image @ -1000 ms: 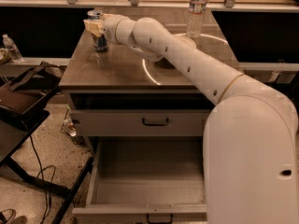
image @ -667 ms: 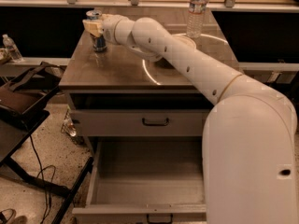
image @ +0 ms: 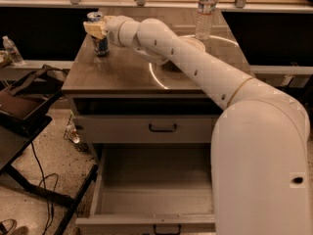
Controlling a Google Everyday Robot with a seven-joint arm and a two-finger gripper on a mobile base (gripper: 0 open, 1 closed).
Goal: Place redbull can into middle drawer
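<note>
Blue and silver on slim upright redbull can, hand against it, grip unclear.

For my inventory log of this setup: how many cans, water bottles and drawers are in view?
redbull can: 1
water bottles: 2, at back right and far left
drawers: 2, the open middle drawer and the shut upper drawer
Total: 5
The gripper is at the can's upper part.
</note>
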